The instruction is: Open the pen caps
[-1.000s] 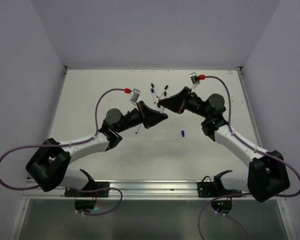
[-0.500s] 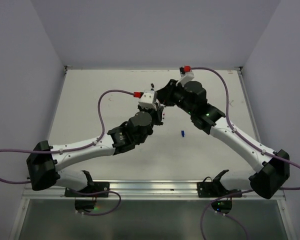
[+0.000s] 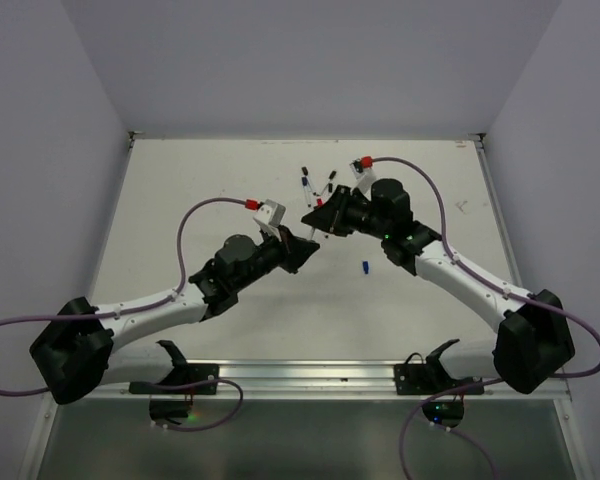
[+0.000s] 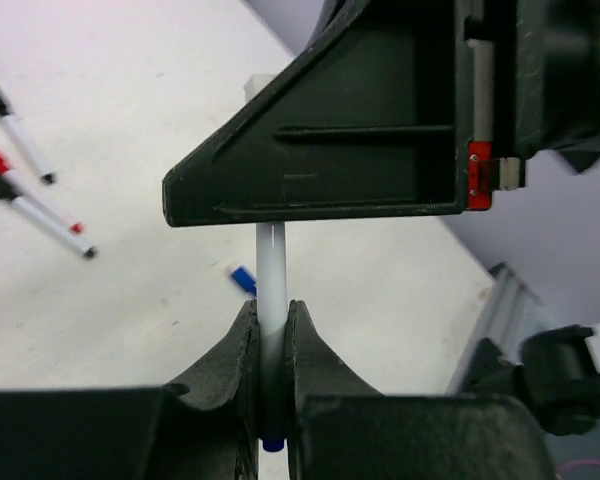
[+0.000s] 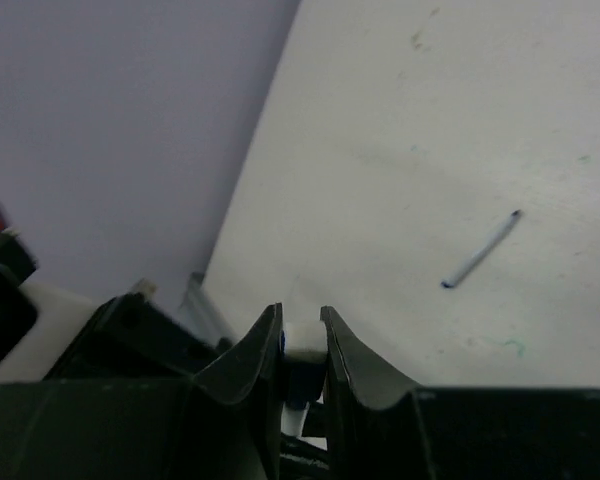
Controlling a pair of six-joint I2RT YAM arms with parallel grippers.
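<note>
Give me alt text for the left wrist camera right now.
The left gripper clamps a white pen barrel that runs straight up into the right gripper above it. Behind, on the white table, lie a loose blue cap and a few pens.

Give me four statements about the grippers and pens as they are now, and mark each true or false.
1. The left gripper is shut on a white pen barrel. True.
2. The right gripper is open and holds nothing. False: it is shut on the far end of the white pen barrel.
3. A loose blue cap lies on the table, apart from both grippers. True.
4. No pen lying on the table has a cap on. False: the capped pens beyond the grippers show black and red caps.
</note>
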